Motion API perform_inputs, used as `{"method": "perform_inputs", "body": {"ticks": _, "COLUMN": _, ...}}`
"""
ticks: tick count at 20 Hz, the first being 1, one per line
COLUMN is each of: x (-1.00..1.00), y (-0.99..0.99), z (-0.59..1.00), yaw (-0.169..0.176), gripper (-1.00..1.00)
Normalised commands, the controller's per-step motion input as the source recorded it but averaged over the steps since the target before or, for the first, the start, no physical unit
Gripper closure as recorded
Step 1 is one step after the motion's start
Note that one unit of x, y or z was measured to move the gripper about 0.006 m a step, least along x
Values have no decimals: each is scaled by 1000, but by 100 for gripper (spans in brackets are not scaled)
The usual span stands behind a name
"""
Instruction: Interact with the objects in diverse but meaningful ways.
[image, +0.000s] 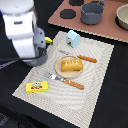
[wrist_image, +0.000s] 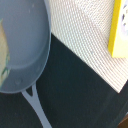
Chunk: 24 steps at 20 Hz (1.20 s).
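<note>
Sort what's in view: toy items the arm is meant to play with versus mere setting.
Task things: bread loaf, yellow box, pale blue carton, frying pan, grey pot.
Setting: woven placemat, brown board, black table.

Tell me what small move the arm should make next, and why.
Probably a short descent toward the dark grey frying pan: the wrist view looks almost straight down on its bowl and thin handle, beside the woven placemat. The tool itself is out of sight, so check its opening first.
</note>
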Motion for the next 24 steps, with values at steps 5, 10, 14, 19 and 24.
{"method": "perform_inputs", "body": {"ticks": 5, "x": 934, "y": 310, "z": 627, "yaw": -36, "gripper": -100}}
{"method": "perform_inputs", "body": {"ticks": 10, "x": 856, "y": 446, "z": 479, "yaw": -10, "gripper": -100}}
{"method": "perform_inputs", "body": {"ticks": 14, "x": 724, "y": 549, "z": 494, "yaw": -15, "gripper": -100}}
{"method": "perform_inputs", "body": {"ticks": 19, "x": 709, "y": 663, "z": 447, "yaw": 0, "gripper": -100}}
{"method": "perform_inputs", "body": {"ticks": 24, "x": 659, "y": 669, "z": 353, "yaw": 0, "gripper": -100}}
